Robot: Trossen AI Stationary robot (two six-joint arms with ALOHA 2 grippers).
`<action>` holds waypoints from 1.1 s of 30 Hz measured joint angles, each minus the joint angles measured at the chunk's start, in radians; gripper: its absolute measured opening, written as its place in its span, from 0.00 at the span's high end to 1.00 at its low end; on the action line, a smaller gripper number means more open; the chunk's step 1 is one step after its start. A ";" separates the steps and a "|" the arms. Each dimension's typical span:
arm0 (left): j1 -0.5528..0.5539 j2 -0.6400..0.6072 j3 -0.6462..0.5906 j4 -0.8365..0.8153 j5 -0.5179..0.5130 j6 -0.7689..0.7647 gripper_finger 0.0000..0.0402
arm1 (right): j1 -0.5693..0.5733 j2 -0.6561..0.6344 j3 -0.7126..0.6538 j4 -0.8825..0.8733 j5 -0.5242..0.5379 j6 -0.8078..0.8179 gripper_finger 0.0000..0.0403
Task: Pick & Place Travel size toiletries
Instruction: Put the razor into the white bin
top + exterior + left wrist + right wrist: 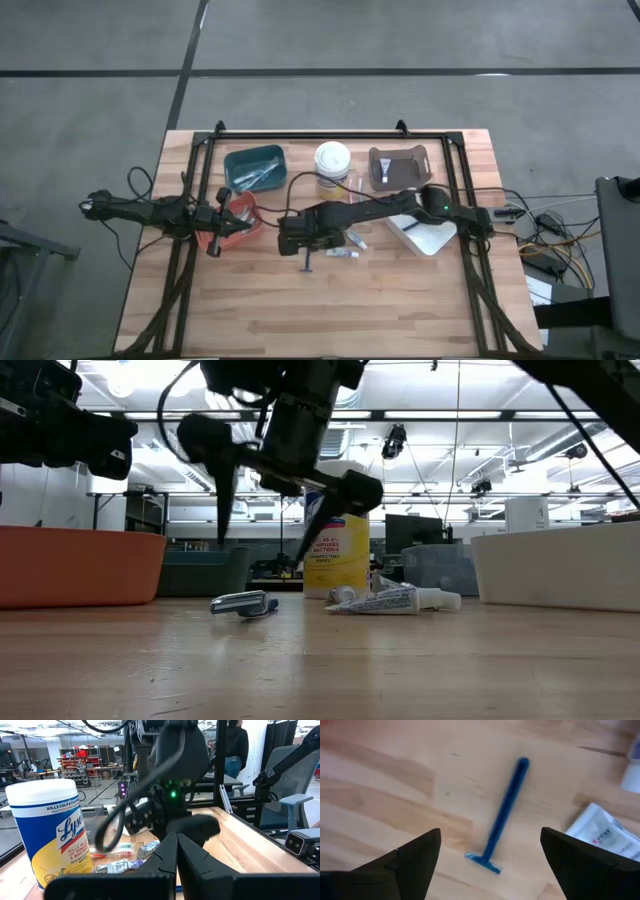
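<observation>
A blue razor [502, 815] lies flat on the wooden table, its head [483, 861] toward the near edge; it also shows as the razor [308, 263] and the razor [243, 603]. My right gripper [491, 834] hangs open over it, pointing steeply down, one finger on each side and clear of it; the same gripper [297, 240] sits mid-table. Small squeeze tubes [345, 252] lie just right of the razor, and these tubes [395, 600] rest on their sides. My left gripper [176, 850] is shut, level and holds nothing, over the red bin [245, 208].
Along the far side stand a teal bin [255, 167], a white tub with a yellow label [333, 160] and a brown bin [398, 165]. A white bin [425, 235] sits at the right under my right arm. Bare wood spreads toward the near edge.
</observation>
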 joint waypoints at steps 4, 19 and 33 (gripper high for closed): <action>0.000 0.000 0.000 0.000 0.000 0.000 0.98 | -0.002 0.070 0.087 -0.087 -0.005 0.039 0.15; 0.000 0.000 0.000 -0.001 0.000 0.000 0.98 | -0.001 0.115 0.055 -0.045 0.005 0.082 0.16; 0.000 0.000 0.000 -0.001 0.000 0.000 0.98 | -0.017 0.104 -0.051 0.040 0.001 0.090 0.30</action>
